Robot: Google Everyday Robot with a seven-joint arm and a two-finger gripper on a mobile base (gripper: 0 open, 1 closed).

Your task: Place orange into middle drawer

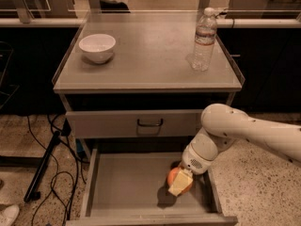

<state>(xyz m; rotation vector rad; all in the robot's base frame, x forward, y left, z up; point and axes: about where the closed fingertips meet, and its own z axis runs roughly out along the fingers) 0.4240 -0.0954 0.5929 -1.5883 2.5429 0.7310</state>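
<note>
The orange (pixel 174 175) is low inside the open middle drawer (pixel 127 187), toward its right side, just above or on the grey floor. My gripper (pixel 180 182) reaches down into the drawer from the right on the white arm (pixel 235 128). It is shut on the orange, with one pale finger (pixel 180 184) lying across the fruit's front. The other finger is hidden behind the fruit. A dark shadow sits on the drawer floor right beside the orange.
On the cabinet top stand a white bowl (pixel 97 47) at the left and a clear water bottle (pixel 204 39) at the right. The upper drawer front with a dark handle (pixel 149 123) is closed. Cables and a black stand leg (pixel 44 166) lie on the floor to the left.
</note>
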